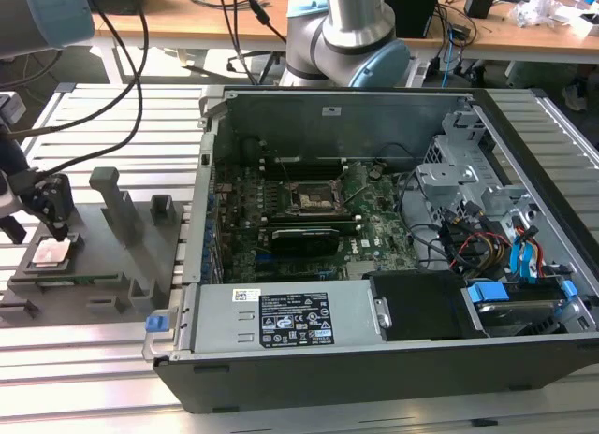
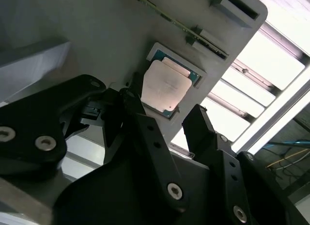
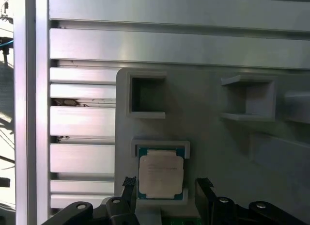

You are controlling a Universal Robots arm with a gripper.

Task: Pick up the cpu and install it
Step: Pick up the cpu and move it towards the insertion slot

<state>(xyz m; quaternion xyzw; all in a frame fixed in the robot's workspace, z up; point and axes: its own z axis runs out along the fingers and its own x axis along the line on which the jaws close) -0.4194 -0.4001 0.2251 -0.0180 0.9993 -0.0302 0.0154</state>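
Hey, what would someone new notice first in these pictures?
The open computer case dominates the exterior view, its motherboard exposed. At that view's left, the gripper hovers over the cpu, which lies in a recess of the grey tray. In the first wrist view its open fingers flank the chip.

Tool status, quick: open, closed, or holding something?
Tool: open, holding nothing, fingertips either side of the cpu lying in the grey tray.
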